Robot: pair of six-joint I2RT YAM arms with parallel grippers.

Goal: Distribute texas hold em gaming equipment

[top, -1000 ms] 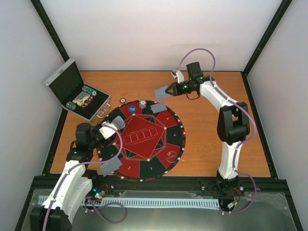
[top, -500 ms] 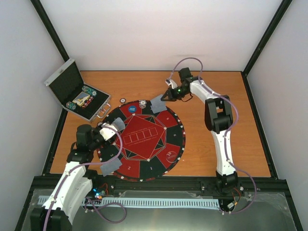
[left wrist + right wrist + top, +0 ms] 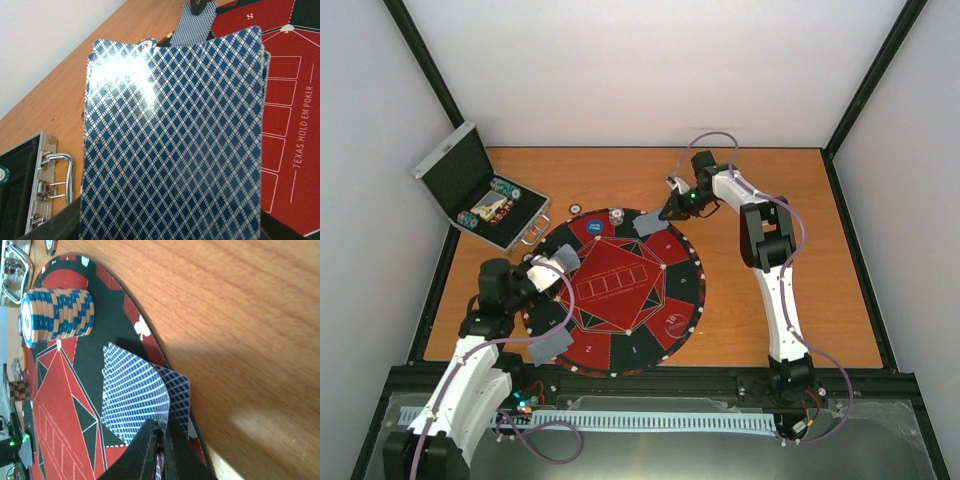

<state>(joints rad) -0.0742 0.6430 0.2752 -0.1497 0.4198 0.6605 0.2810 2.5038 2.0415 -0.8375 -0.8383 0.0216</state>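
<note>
Overhead, the right tool [image 3: 667, 214] reaches to the far rim of the round mat [image 3: 620, 290], pinching a card [image 3: 650, 224]. The left tool [image 3: 550, 268] grips the deck [image 3: 563, 258] at the mat's left edge.

Left wrist: the deck [image 3: 172, 140] fills the frame with blue lattice backs.

Right wrist: fingers pressed together on the card [image 3: 132, 395], possibly two overlapping, near a chip stack [image 3: 57, 315]. It is best laid flat inside the rim, then released, with the tool backing straight off.

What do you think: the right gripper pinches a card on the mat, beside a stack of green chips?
Not quite. The chips are blue and orange, not green; the right wrist view shows it. The right gripper does pinch a card on the mat.
</note>
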